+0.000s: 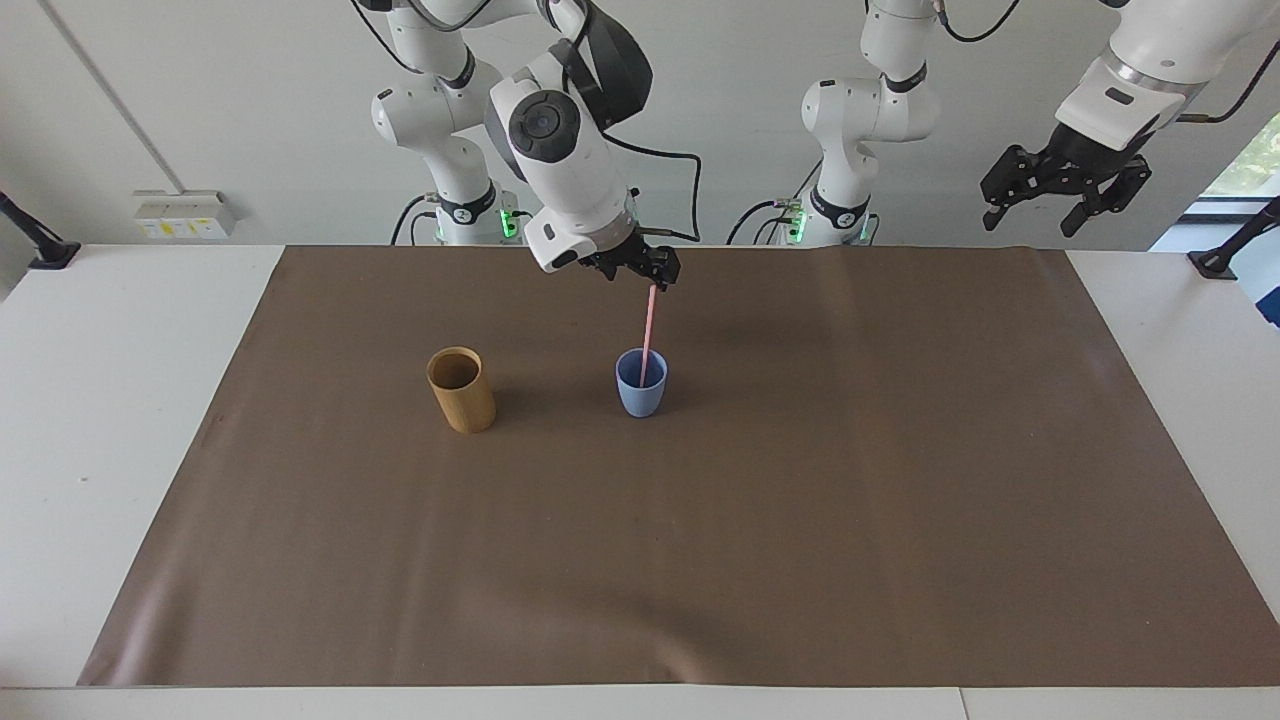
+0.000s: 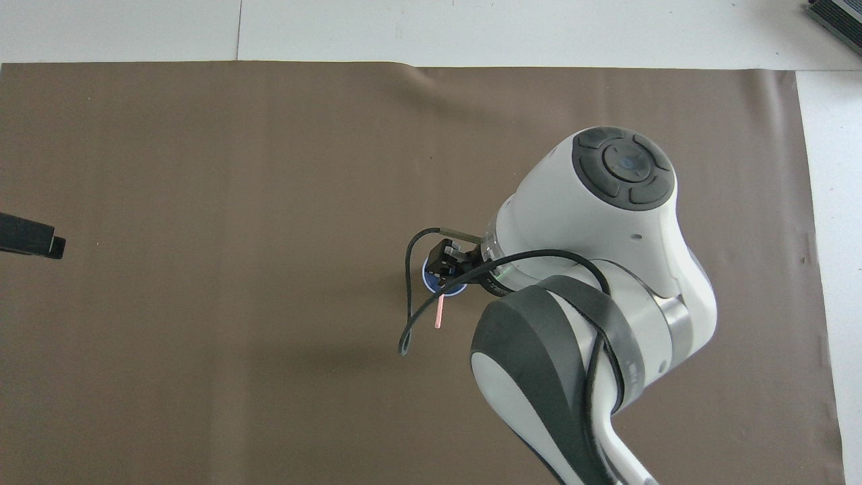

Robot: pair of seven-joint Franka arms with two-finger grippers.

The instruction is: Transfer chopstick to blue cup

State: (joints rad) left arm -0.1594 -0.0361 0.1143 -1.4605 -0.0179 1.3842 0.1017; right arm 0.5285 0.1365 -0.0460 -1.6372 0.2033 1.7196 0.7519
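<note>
The pink chopstick point(image 1: 648, 330) stands with its lower end inside the blue cup point(image 1: 641, 395), leaning with its top toward the robots. My right gripper point(image 1: 640, 275) hangs open just over the stick's top end and over the cup. In the overhead view the chopstick point(image 2: 440, 313) sticks out free of the right gripper point(image 2: 446, 264), which covers most of the blue cup point(image 2: 429, 281). My left gripper point(image 1: 1035, 215) waits open, raised high over the left arm's end of the table.
A taller tan-brown cup point(image 1: 461, 390) stands upright beside the blue cup, toward the right arm's end. Both cups rest on a wide brown mat point(image 1: 800, 550) over the white table. The right arm hides the tan cup in the overhead view.
</note>
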